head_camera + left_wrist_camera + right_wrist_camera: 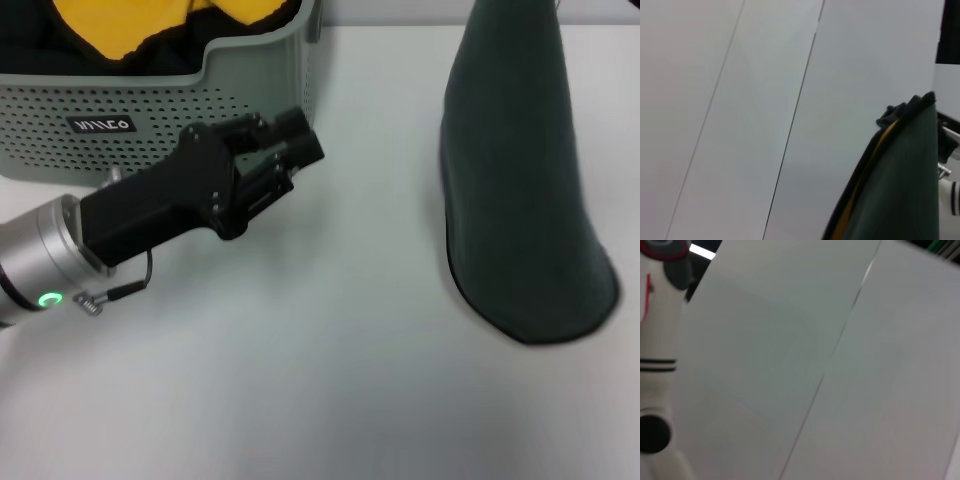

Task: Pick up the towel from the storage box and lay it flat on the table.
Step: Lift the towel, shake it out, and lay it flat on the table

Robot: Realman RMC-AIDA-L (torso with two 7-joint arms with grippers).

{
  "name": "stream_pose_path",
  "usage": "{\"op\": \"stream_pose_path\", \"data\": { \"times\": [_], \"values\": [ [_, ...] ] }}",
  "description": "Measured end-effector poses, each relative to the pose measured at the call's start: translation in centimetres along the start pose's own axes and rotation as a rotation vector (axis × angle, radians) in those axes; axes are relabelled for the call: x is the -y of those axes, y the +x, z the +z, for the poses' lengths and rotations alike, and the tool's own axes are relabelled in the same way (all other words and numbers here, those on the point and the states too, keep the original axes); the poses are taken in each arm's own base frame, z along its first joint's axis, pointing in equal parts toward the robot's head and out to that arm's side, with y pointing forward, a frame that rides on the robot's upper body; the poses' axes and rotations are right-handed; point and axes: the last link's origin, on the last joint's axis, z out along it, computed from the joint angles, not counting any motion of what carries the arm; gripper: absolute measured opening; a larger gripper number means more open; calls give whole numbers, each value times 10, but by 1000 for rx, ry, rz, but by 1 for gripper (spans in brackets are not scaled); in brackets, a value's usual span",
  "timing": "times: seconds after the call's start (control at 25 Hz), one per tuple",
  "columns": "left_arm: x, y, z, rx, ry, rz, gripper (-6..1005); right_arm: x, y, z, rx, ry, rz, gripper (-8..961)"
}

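The towel [520, 190] hangs at right of frame, green face showing, lower edge above the table [330, 380]. At upper left sits the storage box [150, 110]; just beside it, the left gripper [285, 160] is slightly open, holding nothing

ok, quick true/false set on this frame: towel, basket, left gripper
1. The towel hangs with its lower edge above the table. True.
2. The towel lies flat on the table. False: it hangs in a tall cone.
3. The left gripper is beside the basket, holding nothing. True.
4. The basket is empty. False: a yellow-and-black cloth lies in it.
5. The towel shows its yellow face in the head view. False: dark green.
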Motion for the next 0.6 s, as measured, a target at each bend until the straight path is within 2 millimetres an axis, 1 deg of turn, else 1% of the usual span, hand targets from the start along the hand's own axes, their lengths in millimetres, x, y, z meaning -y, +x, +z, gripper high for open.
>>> {"op": "stream_pose_path", "data": {
  "times": [0.08, 0.24, 0.4, 0.48, 0.6],
  "values": [
    [-2, 7, 5, -40, -30, 25, 287, 1, -2, 2, -31, -42, 12, 12],
    [-5, 23, 15, -106, -114, 60, 289, -3, -3, 2, -70, -110, 36, 12],
    [-6, 39, 23, -160, -179, 98, 290, -8, 0, 0, -90, -136, 52, 12],
    [-5, 43, 27, -170, -200, 105, 291, -11, 1, 0, -90, -146, 59, 12],
    [-5, 49, 38, -170, -253, 94, 292, -13, 3, 2, -91, -160, 69, 12]
  ]
}}
